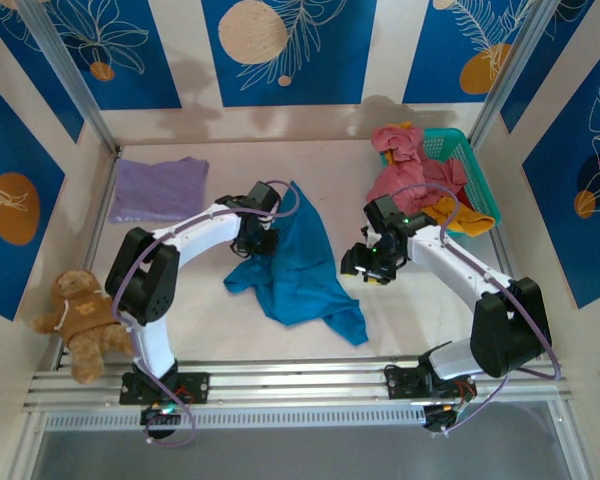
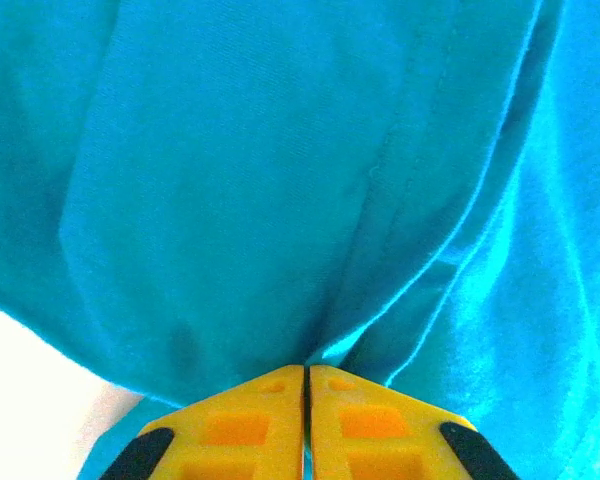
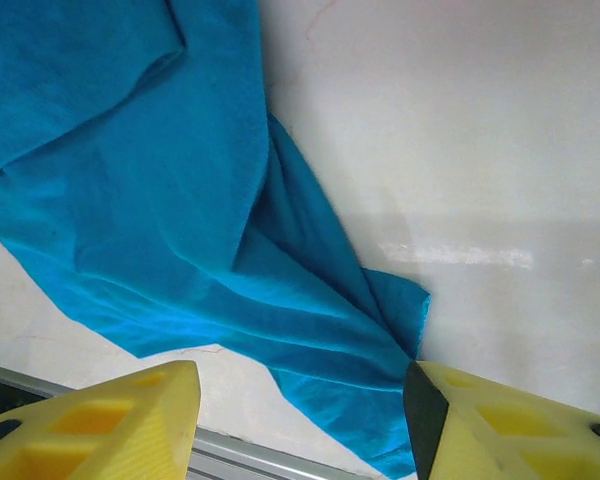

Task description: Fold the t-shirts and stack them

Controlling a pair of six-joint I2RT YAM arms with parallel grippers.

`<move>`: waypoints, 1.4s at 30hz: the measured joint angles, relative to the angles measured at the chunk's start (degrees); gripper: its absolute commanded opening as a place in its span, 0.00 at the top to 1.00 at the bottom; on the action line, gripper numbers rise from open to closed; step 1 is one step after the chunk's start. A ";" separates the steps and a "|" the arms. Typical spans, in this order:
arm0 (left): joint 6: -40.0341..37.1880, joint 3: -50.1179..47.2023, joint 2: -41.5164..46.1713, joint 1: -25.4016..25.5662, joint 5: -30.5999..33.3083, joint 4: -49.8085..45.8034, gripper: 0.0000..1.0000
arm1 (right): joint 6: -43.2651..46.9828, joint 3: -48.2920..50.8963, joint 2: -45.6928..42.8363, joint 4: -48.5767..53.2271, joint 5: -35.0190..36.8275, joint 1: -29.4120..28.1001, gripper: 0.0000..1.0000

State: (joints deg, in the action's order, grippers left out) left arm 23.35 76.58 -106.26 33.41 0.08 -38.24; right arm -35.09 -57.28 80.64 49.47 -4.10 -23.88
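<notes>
Teal-blue t-shirt (image 1: 302,265) lies crumpled at mid-counter (image 1: 210,330). Left gripper (image 1: 254,240): fingers closed tight, pinching cloth at that shirt's left edge. Right gripper (image 1: 366,264): fingers apart, empty, just right of it. Lavender t-shirt (image 1: 160,188) lies flat, well left.

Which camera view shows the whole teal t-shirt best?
The top external view: it shows nearly the whole teal t-shirt. The left wrist view gives folds pinched by the left gripper; the right wrist view, one end.
</notes>
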 measured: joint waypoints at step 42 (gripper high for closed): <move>-7.04 30.80 12.92 -24.46 -3.65 -13.97 1.00 | 0.98 -18.73 1.84 5.68 3.63 0.59 1.00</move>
State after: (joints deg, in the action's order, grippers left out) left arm 16.32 107.37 -93.34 8.95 -3.57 -52.21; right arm -34.11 -76.01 82.48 55.16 -0.47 -23.29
